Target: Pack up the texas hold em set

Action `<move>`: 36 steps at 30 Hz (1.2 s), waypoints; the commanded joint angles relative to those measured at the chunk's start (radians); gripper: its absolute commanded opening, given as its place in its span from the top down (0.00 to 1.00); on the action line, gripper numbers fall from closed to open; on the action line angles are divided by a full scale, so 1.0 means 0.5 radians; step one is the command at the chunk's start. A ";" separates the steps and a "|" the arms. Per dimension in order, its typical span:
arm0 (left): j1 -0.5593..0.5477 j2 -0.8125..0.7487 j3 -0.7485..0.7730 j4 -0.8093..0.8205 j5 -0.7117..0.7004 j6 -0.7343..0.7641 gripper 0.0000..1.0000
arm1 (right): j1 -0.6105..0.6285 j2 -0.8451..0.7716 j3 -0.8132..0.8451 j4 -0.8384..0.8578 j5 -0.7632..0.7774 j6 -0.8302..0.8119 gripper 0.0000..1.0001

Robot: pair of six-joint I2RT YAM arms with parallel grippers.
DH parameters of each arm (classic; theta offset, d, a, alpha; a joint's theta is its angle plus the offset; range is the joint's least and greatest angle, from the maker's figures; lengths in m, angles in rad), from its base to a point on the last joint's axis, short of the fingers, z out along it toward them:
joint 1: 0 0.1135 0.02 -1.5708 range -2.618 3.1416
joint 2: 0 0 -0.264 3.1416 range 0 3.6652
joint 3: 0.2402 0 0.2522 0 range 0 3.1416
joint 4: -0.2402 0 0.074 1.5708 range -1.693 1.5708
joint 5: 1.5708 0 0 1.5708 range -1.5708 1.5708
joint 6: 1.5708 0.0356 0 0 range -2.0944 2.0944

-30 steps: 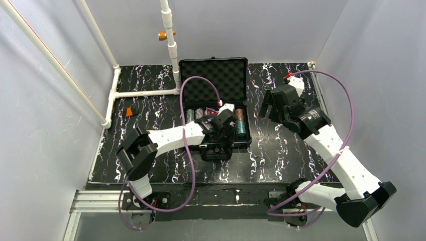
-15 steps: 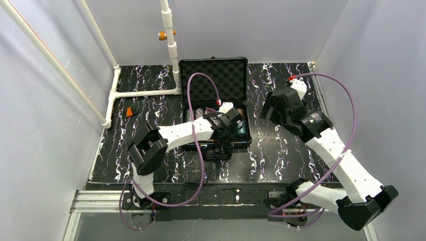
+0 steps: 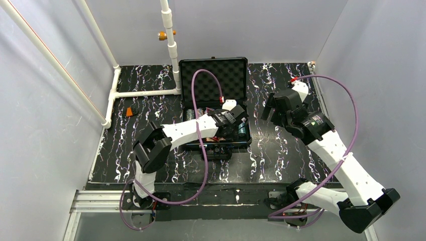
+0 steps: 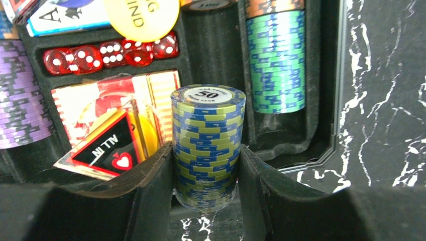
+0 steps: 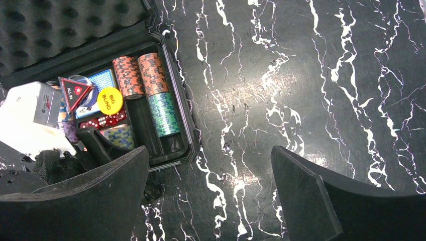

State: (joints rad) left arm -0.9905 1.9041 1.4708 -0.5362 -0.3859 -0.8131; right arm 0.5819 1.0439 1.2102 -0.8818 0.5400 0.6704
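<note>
Presently, the left claw (image 4: 207, 170) is clenched on a chip stack (image 4: 208, 131) of green-and-blue chips, top face marked 50, with one finger pressed to each side. The stack is held at the front of the black case (image 4: 324, 90), which lies open on the surface (image 3: 286, 145) between the two arms. Whether the stack's lower end rests in a slot cannot be told.

Just left of the stack, an "ALL IN" marker (image 4: 108, 148) leans tilted against a red card deck (image 4: 90, 93). Beyond these, a line of red dice (image 4: 110, 52) lies in a narrow groove, and a yellow disc (image 4: 142, 17) overlaps its far edge. A green chip row (image 4: 275, 60) lies in the rightmost channel, and a purple chip row (image 4: 20, 100) lies at the left. Farther back, two orange chip rows (image 5: 140, 73) lie side by side.

The right claw (image 5: 210, 155) is released — jaws spread wide — and hovers above the surface just right of the case, touching nothing.

The foam-lined lid (image 3: 221, 80) stands open at the case's far edge. At the far left, a small orange block (image 3: 129, 111) lies well apart from the case, near a white pipe (image 3: 143, 93).
</note>
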 commanded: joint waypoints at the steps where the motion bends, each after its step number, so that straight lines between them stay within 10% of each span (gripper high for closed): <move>1: -0.010 0.023 0.186 -0.027 -0.126 -0.044 1.00 | -0.008 -0.035 -0.006 0.047 0.041 0.006 0.02; 25: -0.008 0.308 0.412 -0.202 -0.292 -0.272 0.98 | -0.009 -0.091 -0.070 0.043 0.037 -0.038 0.02; 36: -0.010 0.294 0.396 -0.167 -0.295 -0.239 0.67 | -0.010 -0.091 -0.079 0.052 0.018 -0.045 0.02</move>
State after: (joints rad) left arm -0.9916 2.0720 1.6375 -0.6319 -0.4759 -0.9203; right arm 0.5819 1.0134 1.1740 -0.8818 0.5400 0.6537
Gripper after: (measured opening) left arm 0.421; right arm 0.983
